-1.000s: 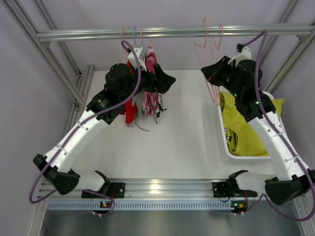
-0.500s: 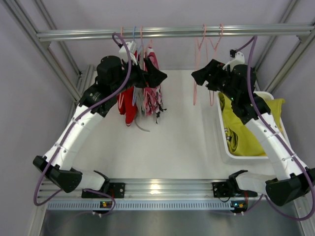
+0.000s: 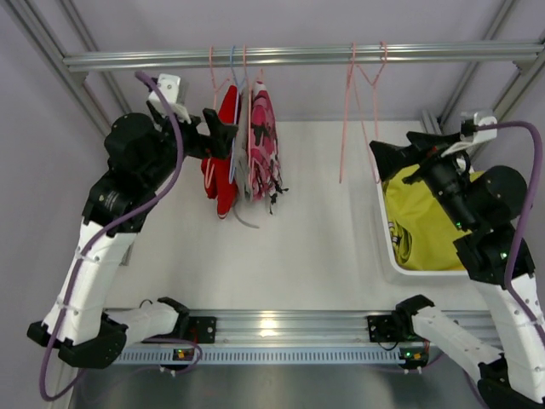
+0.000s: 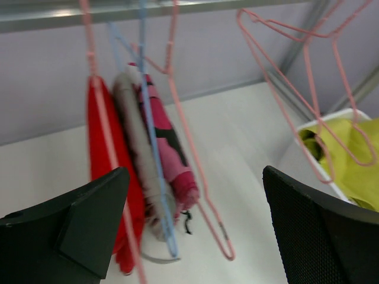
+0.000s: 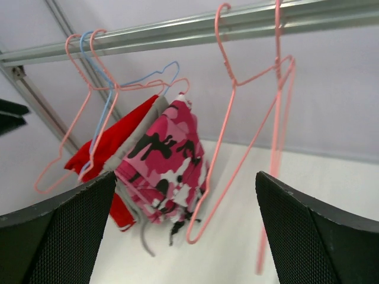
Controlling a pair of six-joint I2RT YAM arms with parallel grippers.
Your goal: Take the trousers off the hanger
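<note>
The right gripper (image 5: 185, 177) is spread wide with nothing between its fingers. Ahead of it, two bare pink hangers (image 5: 233, 83) hang from the rail (image 5: 177, 26). Below and behind it, the yellow trousers (image 3: 426, 217) lie heaped in the white bin (image 3: 426, 271); there may be two garments, but the folds blur together. The left gripper (image 4: 194, 177), likewise spread and holding nothing, faces the red garment (image 4: 106, 142) and the pink camouflage garment (image 4: 172, 154), which hang just ahead.

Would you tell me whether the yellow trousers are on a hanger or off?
Off: the trousers lie in the white bin; nearby pink hangers hang bare.
</note>
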